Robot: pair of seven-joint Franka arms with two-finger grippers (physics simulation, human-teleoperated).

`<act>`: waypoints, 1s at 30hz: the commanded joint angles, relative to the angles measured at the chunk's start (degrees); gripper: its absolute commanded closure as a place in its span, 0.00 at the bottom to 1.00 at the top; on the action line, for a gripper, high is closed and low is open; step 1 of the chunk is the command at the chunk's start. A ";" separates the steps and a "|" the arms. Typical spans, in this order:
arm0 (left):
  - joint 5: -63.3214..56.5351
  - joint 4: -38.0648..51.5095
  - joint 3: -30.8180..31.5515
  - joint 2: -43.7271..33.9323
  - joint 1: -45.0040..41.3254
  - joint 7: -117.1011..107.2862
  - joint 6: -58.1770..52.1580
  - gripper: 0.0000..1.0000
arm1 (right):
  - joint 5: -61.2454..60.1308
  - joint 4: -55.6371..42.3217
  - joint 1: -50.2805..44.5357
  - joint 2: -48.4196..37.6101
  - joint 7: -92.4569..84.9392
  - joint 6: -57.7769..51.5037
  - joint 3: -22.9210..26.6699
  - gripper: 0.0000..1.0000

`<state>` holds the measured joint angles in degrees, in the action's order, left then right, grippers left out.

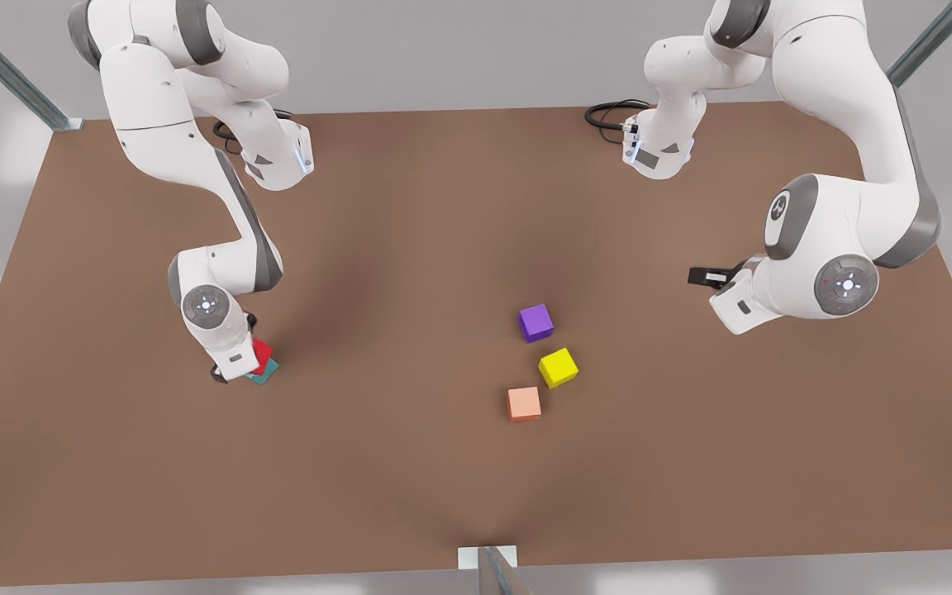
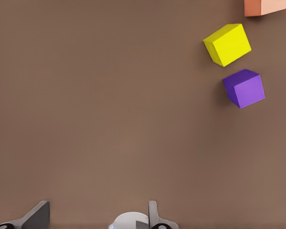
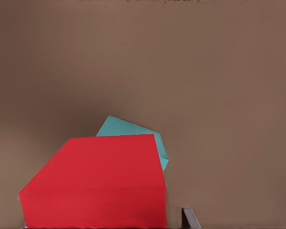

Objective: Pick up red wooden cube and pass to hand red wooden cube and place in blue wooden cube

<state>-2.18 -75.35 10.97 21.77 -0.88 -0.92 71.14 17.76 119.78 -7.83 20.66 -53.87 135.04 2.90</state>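
The red wooden cube (image 1: 261, 353) sits loose at my open right gripper (image 1: 236, 369), low over the table at the front view's left. It is right on top of the blue wooden cube (image 1: 266, 373), a teal block mostly covered by it. In the right wrist view the red wooden cube (image 3: 100, 186) hides most of the blue wooden cube (image 3: 128, 130), and one finger (image 3: 190, 220) stands beside the red face. The hand, my left gripper (image 1: 706, 275), waits raised at the front view's right. Its fingers (image 2: 37, 217) are spread open around nothing.
A purple cube (image 1: 535, 322), a yellow cube (image 1: 558, 367) and a pale orange cube (image 1: 524, 403) lie close together right of the table's middle. The left wrist view looks down on the purple cube (image 2: 244, 88) and the yellow cube (image 2: 227, 44). Black cables lie at the back edge.
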 commanded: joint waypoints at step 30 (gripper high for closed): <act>-0.02 0.02 0.02 0.02 0.18 0.05 -0.22 0.00 | -14.43 -38.64 0.00 4.21 60.72 -46.44 -0.61 0.00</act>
<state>-2.26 -75.34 10.96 21.87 -0.90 -0.93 70.96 1.78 82.70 -7.72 24.32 -37.04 104.39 2.27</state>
